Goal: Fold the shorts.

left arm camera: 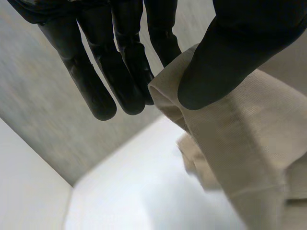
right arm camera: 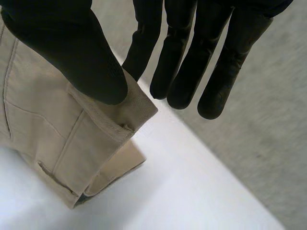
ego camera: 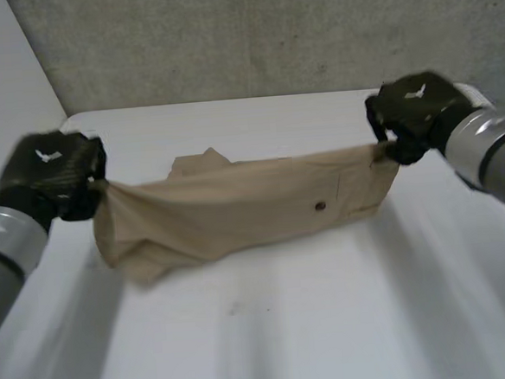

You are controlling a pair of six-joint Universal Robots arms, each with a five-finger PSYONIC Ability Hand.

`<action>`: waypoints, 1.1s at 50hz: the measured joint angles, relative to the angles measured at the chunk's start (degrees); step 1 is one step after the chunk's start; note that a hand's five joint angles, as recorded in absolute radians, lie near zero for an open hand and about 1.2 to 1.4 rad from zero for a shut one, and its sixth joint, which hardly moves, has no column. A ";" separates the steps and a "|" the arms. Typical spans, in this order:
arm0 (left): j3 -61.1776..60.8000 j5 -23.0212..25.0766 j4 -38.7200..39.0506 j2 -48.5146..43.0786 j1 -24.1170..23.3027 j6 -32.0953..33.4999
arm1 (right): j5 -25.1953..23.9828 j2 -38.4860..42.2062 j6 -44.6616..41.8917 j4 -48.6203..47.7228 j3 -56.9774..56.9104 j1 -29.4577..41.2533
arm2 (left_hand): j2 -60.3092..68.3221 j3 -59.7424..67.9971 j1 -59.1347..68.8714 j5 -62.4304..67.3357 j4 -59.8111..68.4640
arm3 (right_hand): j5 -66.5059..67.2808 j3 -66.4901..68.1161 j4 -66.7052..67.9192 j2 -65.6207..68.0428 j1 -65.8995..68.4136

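Nearest cam: grey left forearm, at 8 o'clock in head view, w/ black left hand on its end. Pinches the 9 o'clock end of the tan shorts: in left wrist view, thumb pressed onto a bunched cloth edge against near-straight fingers. Right hand at 2 o'clock, on right forearm, same hold: thumb clamping a corner of the cloth against straight fingers, per right wrist view. Shorts stretched betw. both hands over middle of white table; top edge taut, 9 o'clock end sagging & crumpled. Can't tell if lower edge touches tabletop. Grey wall at 12 o'clock.

Risks, as judgement: both holds shallow, right at cloth's edge, so likely to slip if pulled further apart or swung fast; would drop one end in a heap. Prob. a creased, crooked fold from the bunched 9 o'clock end unless smoothed first.

Count: 1 pair of shorts, 1 dark button on it, 2 hands, 2 forearms, 1 table, 1 wall.
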 measured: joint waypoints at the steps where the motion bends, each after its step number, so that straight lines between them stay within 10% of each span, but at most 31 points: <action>1: 0.92 -0.13 0.00 -3.05 -0.01 0.62 | 0.16 2.23 -0.70 0.12 -0.52 0.25 | 0.00 0.00 0.00 0.00 0.00 | 0.00 0.00 0.00 0.00 0.00; 17: 28.49 -7.95 9.41 -28.33 -4.41 12.05 | 4.86 18.97 -5.95 -6.30 -15.53 3.06 | 0.13 0.06 0.07 0.00 0.21 | 0.00 0.00 0.00 0.00 0.00; 27: 46.70 -14.10 33.46 -25.59 -7.78 11.97 | 8.94 11.50 -0.90 -38.55 -24.75 4.64 | 0.27 0.09 0.63 0.00 0.23 | 0.00 0.00 0.00 0.00 1.01; 55: -3.68 -15.41 34.49 -25.57 -9.86 5.80 | 2.84 16.28 2.11 -25.57 11.42 3.93 | 0.42 0.24 0.64 0.10 0.25 | 0.60 0.00 0.00 0.00 3.21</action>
